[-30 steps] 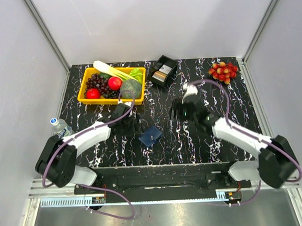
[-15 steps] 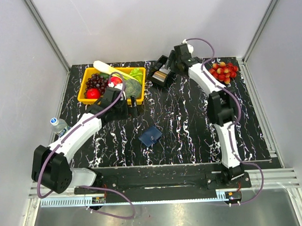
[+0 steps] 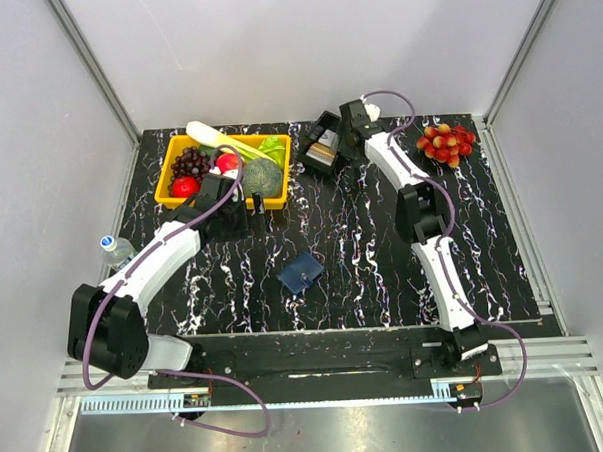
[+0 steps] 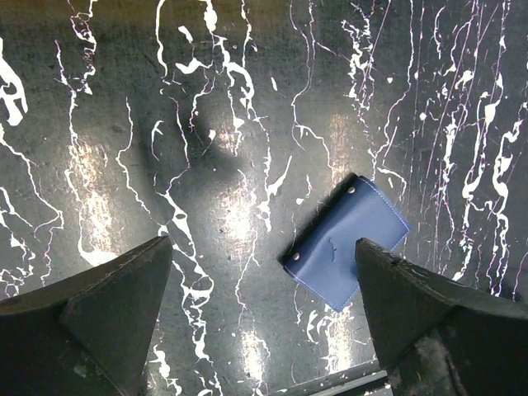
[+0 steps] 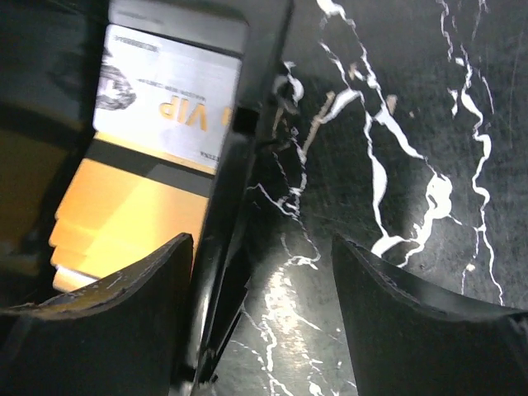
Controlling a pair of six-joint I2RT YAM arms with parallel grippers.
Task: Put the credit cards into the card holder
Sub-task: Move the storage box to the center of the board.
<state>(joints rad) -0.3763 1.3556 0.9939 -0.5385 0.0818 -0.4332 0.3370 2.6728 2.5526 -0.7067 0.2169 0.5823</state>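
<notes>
At the far edge of the bench (image 3: pixel 482 238), the right tool (image 5: pixel 262 243), spread, has just reached the credit cards (image 5: pixel 157 124) in the black tray (image 3: pixel 329 120); a pick looks next. The card holder (image 4: pixel 346 241) lies closed near the spread left tool (image 4: pixel 264 242).

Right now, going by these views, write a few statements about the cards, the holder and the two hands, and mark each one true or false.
1. The card holder lies closed on the table. True.
2. The credit cards are tucked inside it. False: they lie in the black tray.
3. The right hand is open, at the tray's wall. True.
4. The left hand grips a card. False: it is open and holds nothing.
</notes>
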